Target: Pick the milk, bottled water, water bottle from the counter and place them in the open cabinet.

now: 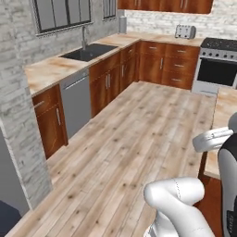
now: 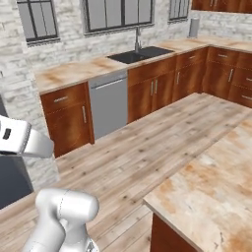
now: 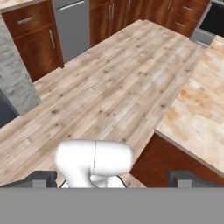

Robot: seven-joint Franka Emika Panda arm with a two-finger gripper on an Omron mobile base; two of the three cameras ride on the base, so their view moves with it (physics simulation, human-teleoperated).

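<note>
Your two-finger gripper (image 3: pixel 113 178) hung with jaws wide and empty. The beige marble island counter (image 3: pixel 199 109) lay at two o'clock, but I couldn't tell where the drinks stood. You were likely searching; drive toward it next.

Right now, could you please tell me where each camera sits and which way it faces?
Left base view: behind the arm's left, facing the sink and stove; white arm lower right.
Right base view: behind its right, facing the dishwasher; arm lower left.
Hand view: looks down past the open claw at the wood floor and the counter.
All share the counter and floor.
</note>
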